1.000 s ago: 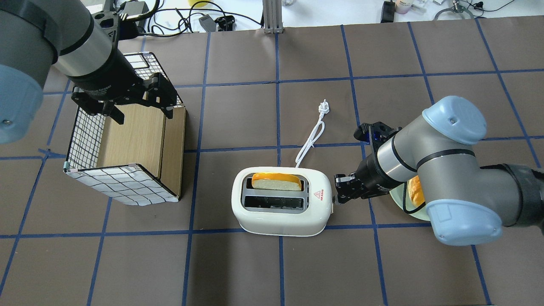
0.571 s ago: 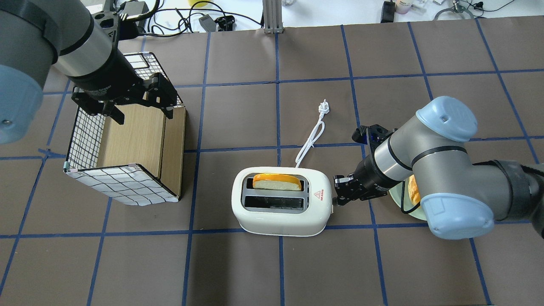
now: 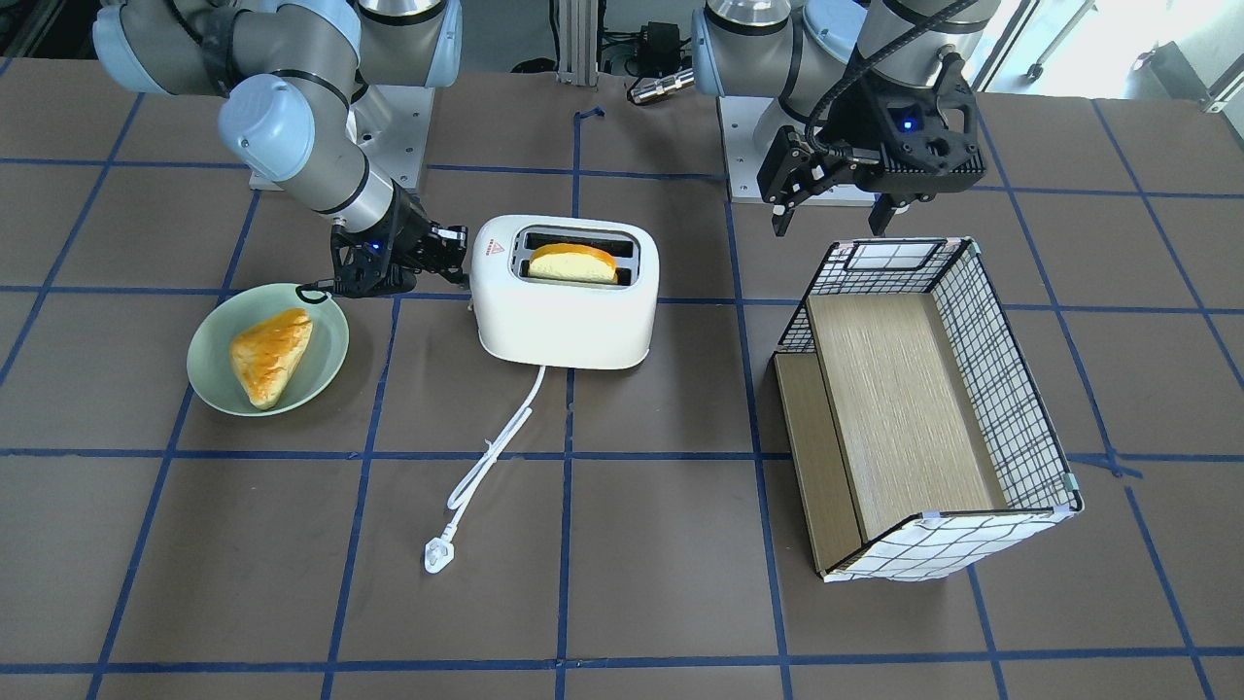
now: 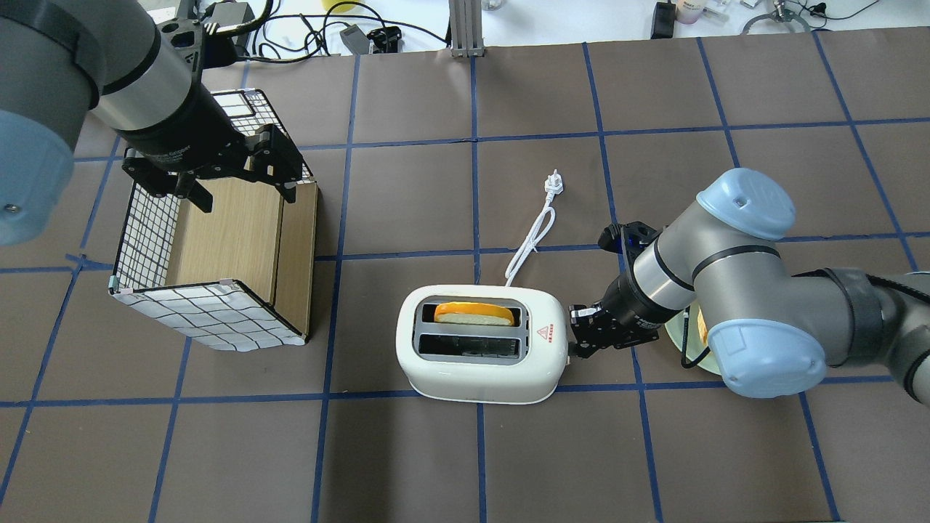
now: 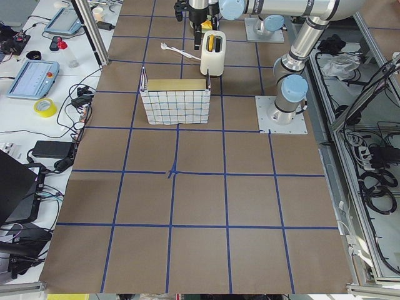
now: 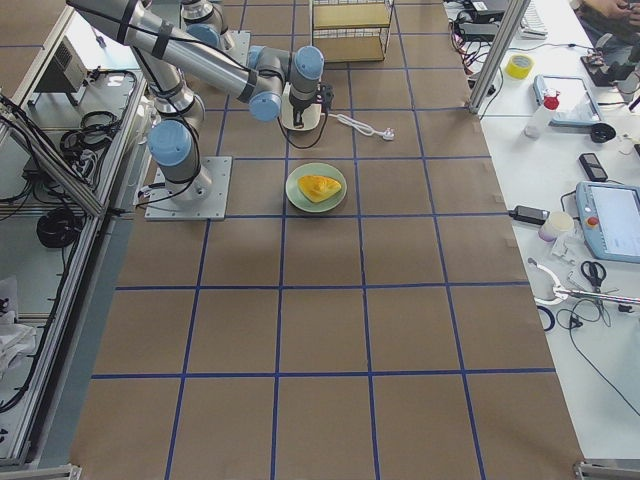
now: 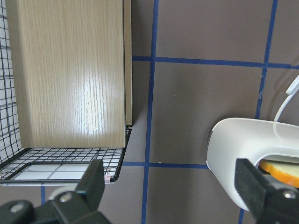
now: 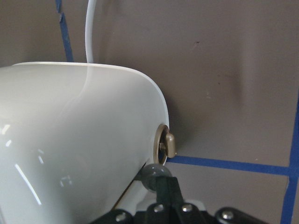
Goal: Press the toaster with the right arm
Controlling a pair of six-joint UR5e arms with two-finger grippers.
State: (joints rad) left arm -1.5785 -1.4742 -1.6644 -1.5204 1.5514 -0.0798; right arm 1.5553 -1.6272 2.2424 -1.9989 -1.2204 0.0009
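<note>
The white toaster [image 4: 479,370] stands mid-table, with a red triangle sticker on its top; it also shows in the front view [image 3: 564,316]. A bread slice [image 4: 472,313] sits low in its far slot. My right gripper [image 4: 577,340] is shut, and its tip rests on the grey lever knob [image 8: 156,175] on the toaster's end, just below a brownish dial [image 8: 166,144]. The same gripper shows in the front view [image 3: 455,255]. My left gripper [image 4: 243,190] is open and empty above the basket's far end; the toaster's other end [image 7: 238,149] shows in its wrist view.
A wire basket [image 4: 145,240] with a wooden shelf lies on its side at the left. A green plate [image 3: 209,374] holding a pastry [image 3: 270,355] sits under my right arm. The toaster's white cord ends in a loose plug [image 4: 554,183] behind the toaster.
My right arm has swung lower and nearer the toaster's end. The bread slice has sunk deeper into the slot. The left arm has not moved.
</note>
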